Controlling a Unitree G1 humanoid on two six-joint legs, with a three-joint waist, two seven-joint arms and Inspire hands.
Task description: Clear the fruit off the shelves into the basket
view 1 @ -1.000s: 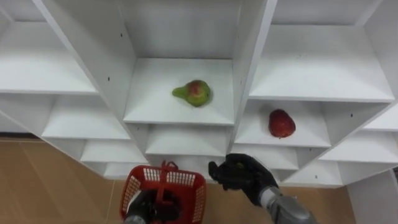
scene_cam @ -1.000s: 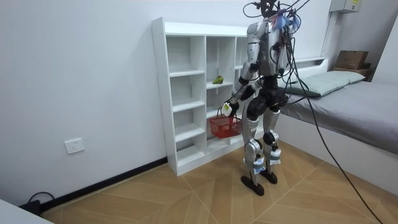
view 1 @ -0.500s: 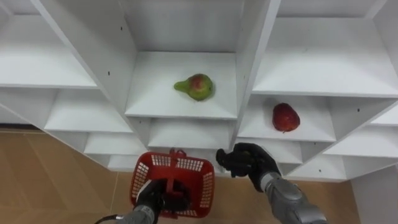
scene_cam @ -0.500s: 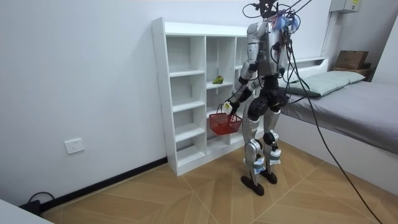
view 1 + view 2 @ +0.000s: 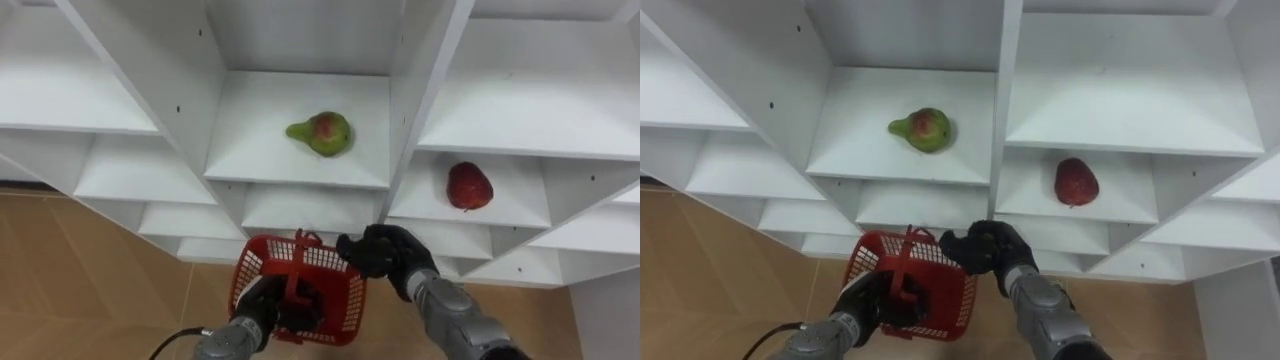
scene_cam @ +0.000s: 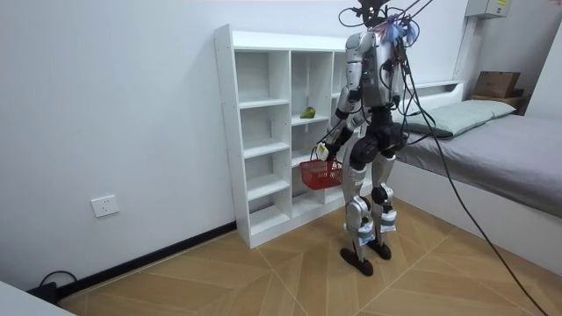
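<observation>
We count one pear [image 5: 320, 132], one red fruit [image 5: 468, 186], one basket [image 5: 348, 300]; left hand [image 5: 262, 308] grips its handle [image 5: 296, 268], right hand [image 5: 385, 255] closed around a dark fruit.

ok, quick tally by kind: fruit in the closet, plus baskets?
Pear: 1
Red fruit: 1
Red basket: 1, hanging from the left hand
Total: 3

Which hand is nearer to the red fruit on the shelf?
The right hand: it is below and left of the red fruit. The left hand is lower and farther left, holding the red basket.
</observation>
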